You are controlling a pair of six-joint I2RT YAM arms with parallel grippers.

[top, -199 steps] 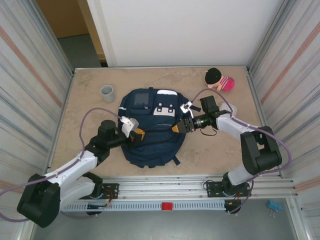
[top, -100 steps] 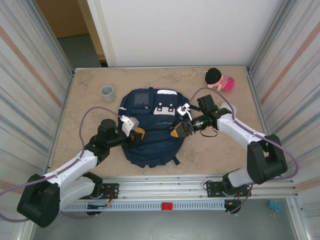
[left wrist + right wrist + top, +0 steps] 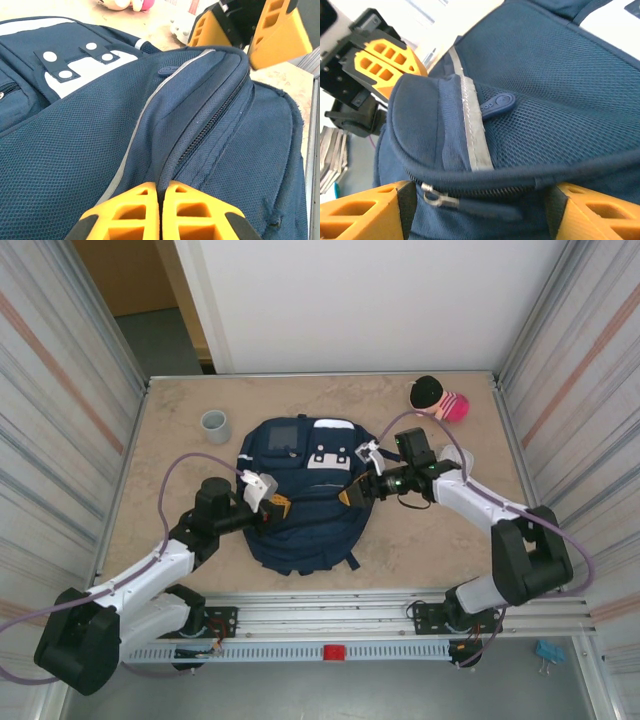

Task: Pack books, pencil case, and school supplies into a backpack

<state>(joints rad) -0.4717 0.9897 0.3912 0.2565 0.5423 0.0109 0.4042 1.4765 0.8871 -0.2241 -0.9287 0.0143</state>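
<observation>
The navy backpack (image 3: pixel 300 502) lies flat mid-table, its front pocket with the grey patch toward the far side. My left gripper (image 3: pixel 278 505) is at its left side, shut on a ridge of backpack fabric beside the zipper (image 3: pixel 161 187). My right gripper (image 3: pixel 349 496) is at the backpack's right edge, open. Its fingers (image 3: pixel 365 210) straddle the zippered rim, and a metal zipper pull (image 3: pixel 439 200) hangs between them, near the left finger. From the left wrist, the right gripper (image 3: pixel 245 30) shows beyond the bag's rim. The books and the pencil case are out of view.
A grey cup (image 3: pixel 214 425) stands on the table left of the backpack's top. A pink and black plush toy (image 3: pixel 438 398) lies at the far right. Metal walls close in both sides of the table (image 3: pixel 430 540).
The right arm's wrist shifted a little toward the far side while its gripper stayed at the backpack's right edge. The left arm and the backpack have held still.
</observation>
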